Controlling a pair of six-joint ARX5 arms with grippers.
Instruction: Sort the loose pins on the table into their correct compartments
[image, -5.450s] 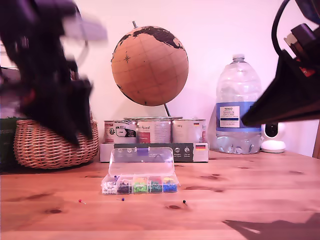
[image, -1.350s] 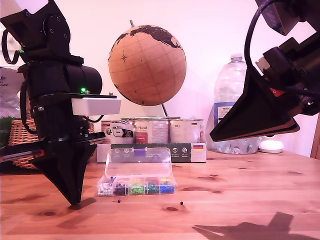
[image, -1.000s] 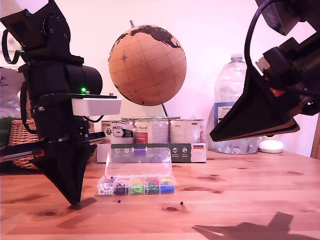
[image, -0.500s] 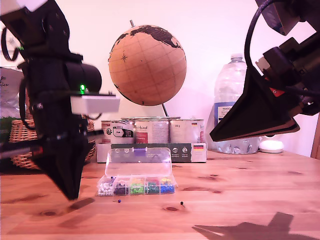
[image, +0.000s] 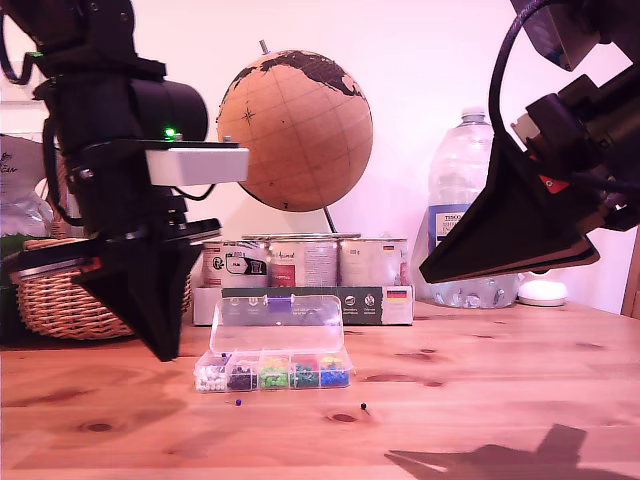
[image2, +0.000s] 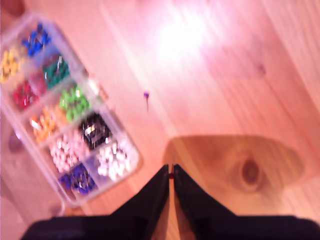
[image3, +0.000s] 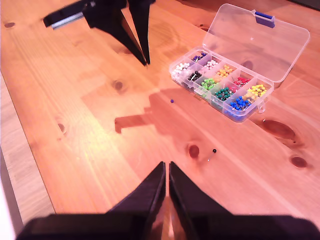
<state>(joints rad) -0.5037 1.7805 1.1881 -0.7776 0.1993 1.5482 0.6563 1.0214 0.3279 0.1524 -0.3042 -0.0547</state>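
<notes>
My first gripper (image2: 171, 170) is shut with a tiny red pin (image2: 171, 175) pinched at its tips. It hangs above the table (image: 500, 400) at the exterior view's left (image: 165, 355), beside the clear box of compartments (image: 280, 325), whose lid stands open. A dark blue pin (image: 238, 402) (image2: 146, 94) lies on the wood just in front of the box. A blackish pin (image: 363, 406) (image3: 214, 150) lies further toward the exterior view's right. My second gripper (image3: 166, 167) is shut on nothing, held high at the exterior view's right (image: 425, 275).
Behind the box stand a cardboard tray of tins (image: 310, 262), a cork globe (image: 290, 130), a large water bottle (image: 470, 215) and a wicker basket (image: 60, 290). A small white device (image: 545, 290) sits at the back on the exterior view's right.
My first gripper came down onto the spot where the red pin lay, then rose off the table toward the box; the red pin is gone from the wood. The second arm stayed still.
</notes>
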